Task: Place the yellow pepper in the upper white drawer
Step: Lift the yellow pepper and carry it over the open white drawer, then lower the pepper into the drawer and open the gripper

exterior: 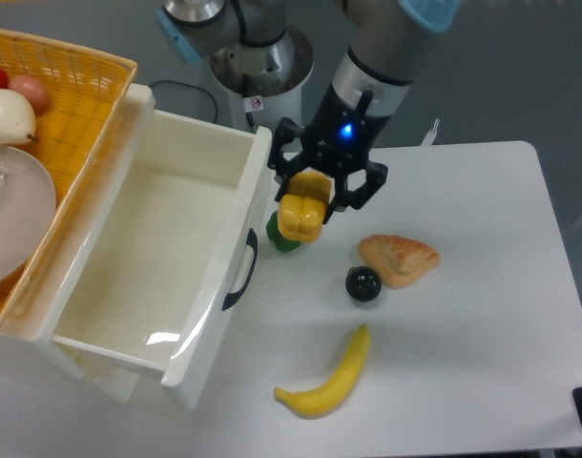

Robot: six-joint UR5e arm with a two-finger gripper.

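Observation:
The yellow pepper (301,217) is small, glossy and lobed. It hangs in my gripper (306,197), whose black fingers are shut on its top, lifted above the table just right of the drawer's front. The upper white drawer (157,239) is pulled open and its inside is bare. Its black curved handle (239,271) faces the table. The pepper is outside the drawer, next to its front right corner.
A green pepper (280,236) sits on the table partly hidden under the yellow one. A croissant (398,258), a black ball (363,283) and a banana (327,378) lie to the right. A yellow wicker basket (76,76) with produce stands at the upper left.

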